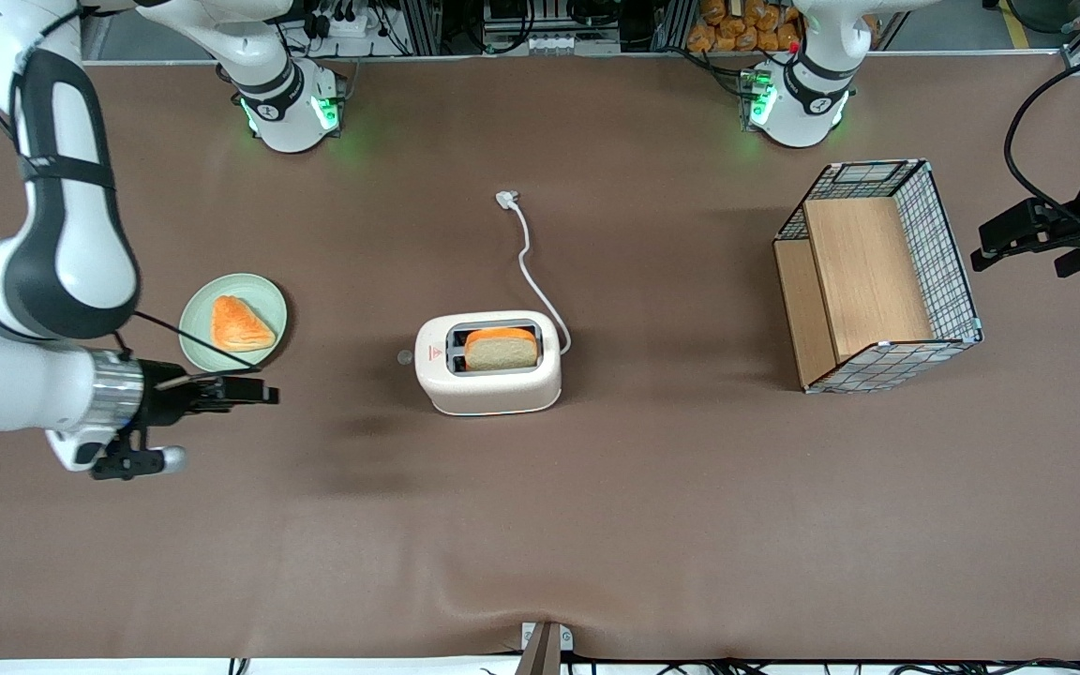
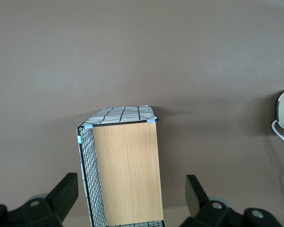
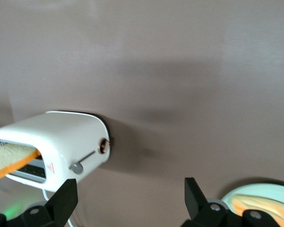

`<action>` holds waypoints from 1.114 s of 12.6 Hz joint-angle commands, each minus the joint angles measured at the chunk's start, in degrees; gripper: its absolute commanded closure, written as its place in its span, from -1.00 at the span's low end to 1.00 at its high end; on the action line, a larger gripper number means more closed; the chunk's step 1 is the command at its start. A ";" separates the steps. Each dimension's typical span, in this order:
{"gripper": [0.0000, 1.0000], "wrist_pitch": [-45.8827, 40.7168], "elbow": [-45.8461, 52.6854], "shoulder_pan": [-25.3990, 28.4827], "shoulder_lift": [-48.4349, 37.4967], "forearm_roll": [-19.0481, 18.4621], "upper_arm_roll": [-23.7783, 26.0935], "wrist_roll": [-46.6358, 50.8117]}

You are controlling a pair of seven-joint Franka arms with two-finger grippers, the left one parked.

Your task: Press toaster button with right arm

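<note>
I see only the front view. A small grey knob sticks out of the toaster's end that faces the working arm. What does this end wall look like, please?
Observer: In the right wrist view, the knob sits at one end of a thin slit in the toaster end wall.
Operator: Is anything else on that wall?
Observer: Yes, a round ring-shaped dial beside the slit.
Operator: Is the gripper open?
Observer: Yes. The gripper hangs over the table, apart from the toaster and nearer the front camera than the plate. Its fingers stand wide apart and hold nothing.
</note>
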 commanded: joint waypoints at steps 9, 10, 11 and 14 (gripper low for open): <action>-1.00 -14.91 -2.68 -4.56 -22.33 -21.22 7.60 15.15; -1.00 -14.56 -5.58 -4.92 -25.15 -21.22 7.17 14.80; -1.00 -14.47 -7.61 -4.83 -27.27 -21.22 6.29 14.71; -1.00 -14.55 -10.70 -4.83 -29.83 -20.52 3.48 12.70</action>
